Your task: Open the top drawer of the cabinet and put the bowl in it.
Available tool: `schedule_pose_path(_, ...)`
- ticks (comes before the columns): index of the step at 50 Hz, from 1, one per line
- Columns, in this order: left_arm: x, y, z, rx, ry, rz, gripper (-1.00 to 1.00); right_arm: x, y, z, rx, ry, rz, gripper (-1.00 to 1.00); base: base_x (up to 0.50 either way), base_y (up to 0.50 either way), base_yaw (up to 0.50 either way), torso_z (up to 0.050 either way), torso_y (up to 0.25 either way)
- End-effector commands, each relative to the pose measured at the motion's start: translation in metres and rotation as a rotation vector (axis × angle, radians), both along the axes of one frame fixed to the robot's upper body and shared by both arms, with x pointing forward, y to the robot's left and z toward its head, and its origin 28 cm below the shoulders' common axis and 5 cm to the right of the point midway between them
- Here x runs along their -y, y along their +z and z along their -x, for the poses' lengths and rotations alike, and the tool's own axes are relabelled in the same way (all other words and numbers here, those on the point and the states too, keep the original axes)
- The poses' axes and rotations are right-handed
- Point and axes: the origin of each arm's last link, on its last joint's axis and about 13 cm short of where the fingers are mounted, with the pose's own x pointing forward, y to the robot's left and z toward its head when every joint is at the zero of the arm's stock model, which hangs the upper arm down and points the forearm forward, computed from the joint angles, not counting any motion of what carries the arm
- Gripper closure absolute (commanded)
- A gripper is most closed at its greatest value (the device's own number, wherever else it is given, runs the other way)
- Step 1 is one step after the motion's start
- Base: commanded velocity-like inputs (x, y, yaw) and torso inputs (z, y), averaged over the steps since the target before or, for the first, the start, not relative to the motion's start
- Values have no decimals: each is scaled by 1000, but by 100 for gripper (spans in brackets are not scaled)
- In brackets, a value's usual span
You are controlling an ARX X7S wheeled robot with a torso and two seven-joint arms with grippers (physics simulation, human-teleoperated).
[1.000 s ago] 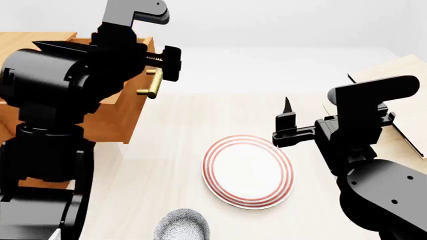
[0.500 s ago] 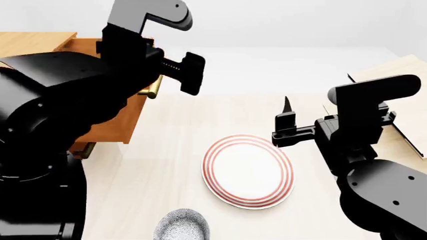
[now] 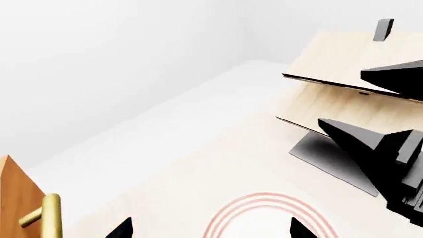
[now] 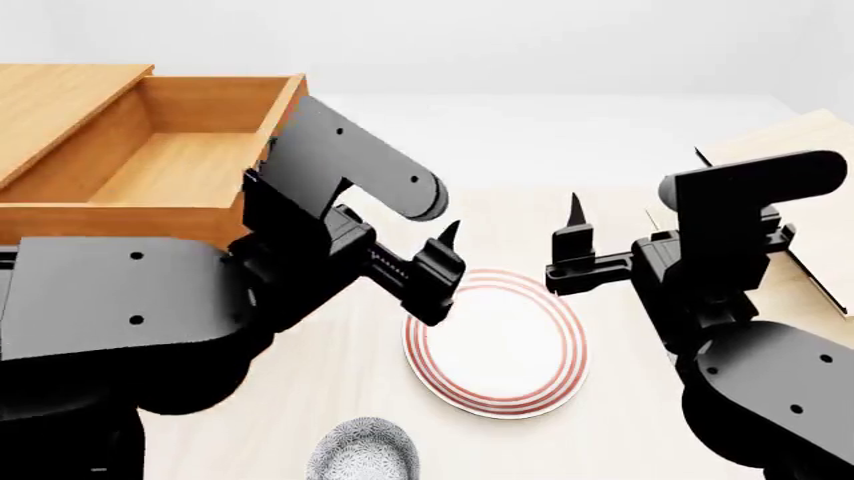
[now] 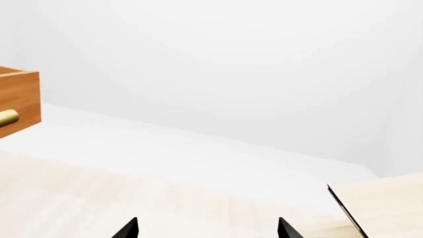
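The top drawer (image 4: 174, 165) of the cabinet (image 4: 60, 95) stands pulled out at the upper left, its light wood interior empty. Its brass handle (image 3: 49, 215) shows in the left wrist view, and the drawer front (image 5: 20, 99) in the right wrist view. The grey-blue speckled bowl (image 4: 363, 452) sits on the table at the bottom edge, partly cut off. My left gripper (image 4: 445, 268) is open and empty, above the left rim of the plate; its tips straddle it in the left wrist view (image 3: 211, 230). My right gripper (image 4: 571, 245) is open and empty beyond the plate's right side, over bare table (image 5: 208, 229).
A white plate with red rings (image 4: 497, 340) lies mid-table between the grippers, just beyond the bowl; it also shows in the left wrist view (image 3: 264, 220). A pale tilted plank rack (image 4: 767, 150) stands at the right edge (image 3: 343, 74). The lower drawers are hidden behind my left arm.
My left arm has swung away from the drawer handle, down and right to the plate's left rim, uncovering the open drawer. The right arm, plate and bowl have not moved.
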Motion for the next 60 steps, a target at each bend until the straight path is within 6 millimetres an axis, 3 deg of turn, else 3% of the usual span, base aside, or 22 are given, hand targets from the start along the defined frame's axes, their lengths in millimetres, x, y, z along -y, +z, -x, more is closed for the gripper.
schedule_pose_path(1, 1, -24, 29, -24, -80, -44, -100, 0, -2, 0, -4, 1, -4, -100, 0, 0, 0, 0, 0)
schedule_pose_path(11, -1, -57, 37, -72, -86, -105, -100, 1, -2, 0, -4, 2, -11, -100, 0, 0, 0, 0, 0)
schedule_pose_path(36, -29, -110, 33, -263, 43, -119, -100, 3, -8, 0, -8, -5, -18, -100, 0, 0, 0, 0, 0)
schedule_pose_path(60, -50, -121, 38, -443, 140, -152, -100, 1, -9, -2, -17, -4, -10, -100, 0, 0, 0, 0, 0)
